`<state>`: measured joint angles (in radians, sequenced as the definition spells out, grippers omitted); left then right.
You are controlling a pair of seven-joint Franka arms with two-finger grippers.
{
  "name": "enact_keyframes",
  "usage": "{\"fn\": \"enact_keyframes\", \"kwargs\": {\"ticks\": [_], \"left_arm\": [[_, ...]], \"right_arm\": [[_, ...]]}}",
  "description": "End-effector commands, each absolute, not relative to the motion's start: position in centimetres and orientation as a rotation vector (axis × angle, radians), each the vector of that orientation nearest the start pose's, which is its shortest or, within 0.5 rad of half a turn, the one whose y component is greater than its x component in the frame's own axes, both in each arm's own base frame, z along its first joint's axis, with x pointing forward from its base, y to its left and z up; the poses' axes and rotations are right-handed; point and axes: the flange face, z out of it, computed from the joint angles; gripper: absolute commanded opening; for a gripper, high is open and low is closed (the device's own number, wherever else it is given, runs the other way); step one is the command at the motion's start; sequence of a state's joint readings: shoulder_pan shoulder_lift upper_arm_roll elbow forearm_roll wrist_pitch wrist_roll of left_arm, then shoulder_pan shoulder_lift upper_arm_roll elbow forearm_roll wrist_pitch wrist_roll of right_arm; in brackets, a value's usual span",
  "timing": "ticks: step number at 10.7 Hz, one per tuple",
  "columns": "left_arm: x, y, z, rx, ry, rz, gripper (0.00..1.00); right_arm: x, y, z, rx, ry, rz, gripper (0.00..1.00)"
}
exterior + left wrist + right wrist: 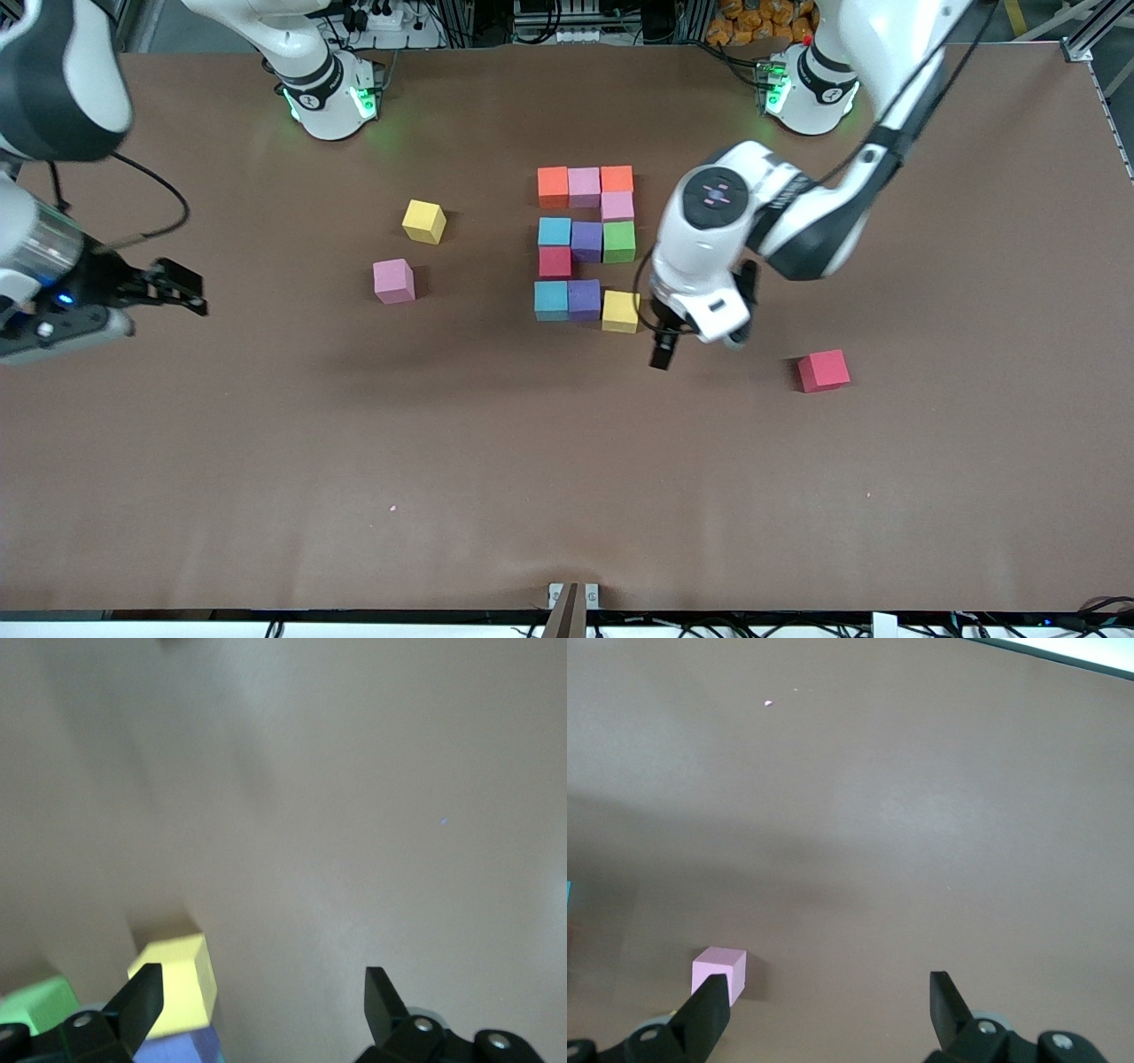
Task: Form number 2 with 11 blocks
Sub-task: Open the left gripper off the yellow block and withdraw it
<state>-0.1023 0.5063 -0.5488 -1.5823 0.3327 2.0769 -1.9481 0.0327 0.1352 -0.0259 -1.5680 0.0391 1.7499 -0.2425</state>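
Brown worktop (567, 461), matte, both arm bases along its top edge in the front view. Right gripper (177, 288) hangs over the right arm's end of the worktop, jaws wide, nothing in them; that arm is moving. Next across: loose pink block (394, 281) and loose yellow block (423, 221), near each other, well apart from the digit. Mid-worktop: the number 2 (586, 247), eleven cubes counted, three wide, five rows, so the shape reads complete. Its yellow corner cube (621, 311), in the row nearest the front camera, sits slightly skewed and a touch lower than the purple cube (585, 299) beside it. Left gripper (700, 341) hovers just beside that corner, toward the left arm's end, jaws wide and empty. Key relation: the yellow corner cube lies toward the digit from the left gripper, so the left arm is nearer for any nudge. Spare red block (823, 369) lies toward the left arm's end.
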Motion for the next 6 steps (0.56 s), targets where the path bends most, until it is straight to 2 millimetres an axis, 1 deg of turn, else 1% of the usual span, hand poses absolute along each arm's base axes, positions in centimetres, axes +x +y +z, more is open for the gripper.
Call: {"fn": "enact_keyframes", "kwargs": {"ticks": [1,2,3,4,5,6], "left_arm": [[59.5,-33.4,40.8,-2.755,-1.520,-0.077,1.00],[60.3,-31.7,41.4,-2.795,-1.413,-0.083,1.00],[61.1,-29.4,42.5,-2.840,-1.301,-0.104,1.00],[61.6,-28.0,43.4,-2.910,-1.128,-0.124,1.00],[62.2,-26.2,44.2,-2.955,-0.975,-0.140,1.00],[62.7,-24.5,45.4,-2.992,-0.827,-0.168,1.00]], "right_arm": [[59.7,-0.8,58.3,-3.103,-0.311,-0.067,1.00],[59.6,-2.2,59.5,-3.112,-0.275,-0.065,1.00],[59.3,-3.2,60.7,-3.116,-0.246,-0.070,1.00],[58.9,-4.0,61.5,-3.113,-0.220,-0.050,1.00],[58.6,-4.2,61.6,-3.113,-0.214,-0.036,1.00],[58.3,-3.8,62.2,-3.112,-0.223,-0.045,1.00]]}}
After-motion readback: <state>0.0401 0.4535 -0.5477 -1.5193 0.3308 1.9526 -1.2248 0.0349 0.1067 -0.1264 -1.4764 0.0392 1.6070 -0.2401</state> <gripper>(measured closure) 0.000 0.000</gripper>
